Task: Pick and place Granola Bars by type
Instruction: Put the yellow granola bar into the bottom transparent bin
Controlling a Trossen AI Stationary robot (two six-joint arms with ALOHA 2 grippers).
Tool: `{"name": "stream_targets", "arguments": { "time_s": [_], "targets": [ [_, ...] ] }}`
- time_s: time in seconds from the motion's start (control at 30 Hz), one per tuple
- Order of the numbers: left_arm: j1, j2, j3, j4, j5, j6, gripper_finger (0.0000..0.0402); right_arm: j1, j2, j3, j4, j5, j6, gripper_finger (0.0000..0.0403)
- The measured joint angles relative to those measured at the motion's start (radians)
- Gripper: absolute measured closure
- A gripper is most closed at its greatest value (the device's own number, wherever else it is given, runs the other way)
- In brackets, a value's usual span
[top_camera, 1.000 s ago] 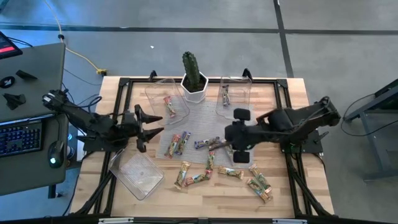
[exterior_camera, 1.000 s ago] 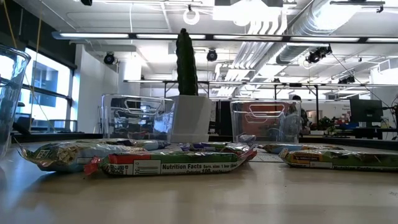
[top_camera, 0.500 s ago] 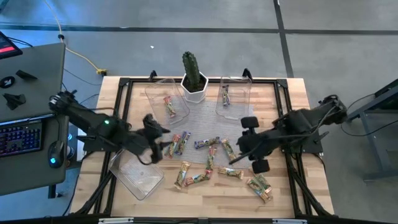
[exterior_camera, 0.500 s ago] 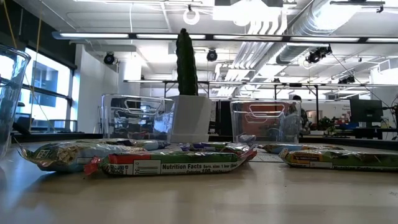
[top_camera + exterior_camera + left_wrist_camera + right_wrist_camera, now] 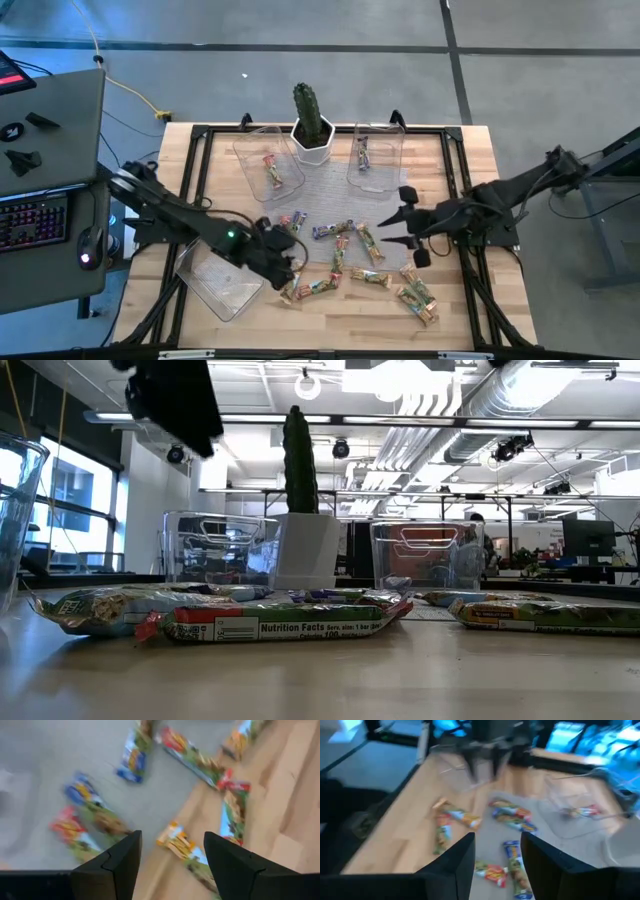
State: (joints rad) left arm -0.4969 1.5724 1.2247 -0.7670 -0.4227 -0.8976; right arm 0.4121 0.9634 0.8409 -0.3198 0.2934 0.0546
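Observation:
Several granola bars (image 5: 335, 250) lie scattered on the grey mat (image 5: 330, 195) and the wood around it; their wrappers are red-orange, green-yellow and purple. My left gripper (image 5: 285, 255) hangs open above the bars at the mat's near left; they show below its fingers in the left wrist view (image 5: 182, 842). It also shows as a dark shape in the low view (image 5: 175, 400). My right gripper (image 5: 388, 230) is open and empty over the mat's right side, above other bars (image 5: 512, 817). One red bar lies in the far left tub (image 5: 268, 162) and one purple bar in the far right tub (image 5: 372, 155).
A cactus in a white pot (image 5: 312, 125) stands at the far middle between the two far tubs. A third clear tub (image 5: 222, 285) lies near the left front corner. A desk with a keyboard (image 5: 30, 220) stands left of the table.
My left gripper has swung from the table's left side toward the right and near edge, out over the scattered bars. My right gripper has drawn back from the mat's middle toward the table's right edge. The bars lie as before.

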Motion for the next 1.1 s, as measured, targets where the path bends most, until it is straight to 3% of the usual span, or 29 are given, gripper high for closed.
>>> {"name": "stream_targets", "arguments": {
  "time_s": [0.1,0.23,0.5,0.9,1.1],
  "targets": [
    [0.000,0.066,0.000,0.017,0.082,-0.070,0.0191,-0.007,-0.072,-0.218,0.241,0.045,-0.023,0.0260],
    [0.000,0.154,0.000,0.063,0.168,-0.196,0.0191,-0.013,-0.117,-0.451,0.579,0.017,-0.103,0.0260],
    [0.000,0.281,0.000,0.154,0.235,-0.310,0.0191,-0.013,-0.138,-0.685,0.971,-0.013,-0.243,0.0261],
    [0.049,0.324,-0.009,0.108,0.208,-0.361,0.0192,-0.013,-0.146,-0.715,1.041,-0.144,-0.252,0.0261],
    [0.104,0.324,-0.010,0.108,0.231,-0.303,0.0234,-0.013,-0.146,-0.715,1.031,-0.151,-0.212,0.0260]
  ]
}}
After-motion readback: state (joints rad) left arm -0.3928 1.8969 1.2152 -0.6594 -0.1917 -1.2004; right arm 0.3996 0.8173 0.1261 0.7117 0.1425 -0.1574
